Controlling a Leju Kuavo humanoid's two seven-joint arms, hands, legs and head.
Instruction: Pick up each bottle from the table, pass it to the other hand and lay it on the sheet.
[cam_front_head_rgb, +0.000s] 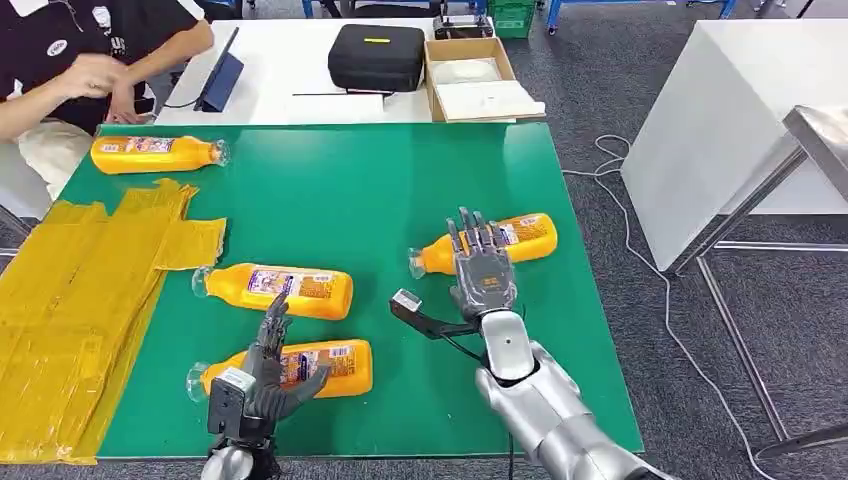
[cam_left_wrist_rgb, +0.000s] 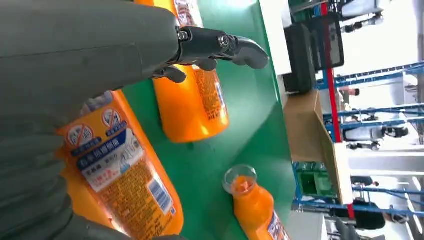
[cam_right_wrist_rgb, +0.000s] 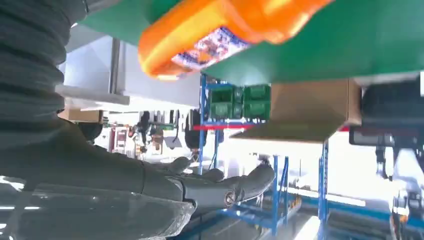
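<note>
Currently right hand (cam_front_head_rgb: 483, 268) hovers spread, holding nothing, over bottle (cam_front_head_rgb: 520, 236) nearest table's right edge (lined up for pickup). Left hand (cam_front_head_rgb: 268, 372) unclenched above nearest bottle (cam_front_head_rgb: 322, 366), right of yellow sheet (cam_front_head_rgb: 70, 300).

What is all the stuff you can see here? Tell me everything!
Bottles: four, orange, lying on the green table: one at the far left, one mid-table, one at the near edge under the left hand, one by the right hand.
Sheet: one, yellow, crumpled, on the table's left side.
Table: one, green top.
Case: one, black, on the white table behind.
Box: one, brown cardboard, beside the case.
Tablet: one, dark, propped on the white table.
Cable: one, white, on the floor at right.
Person: one, dark shirt, seated at far left.
Left hand: grey, open, over the nearest bottle.
Right hand: grey, open, fingers spread above its bottle.
</note>
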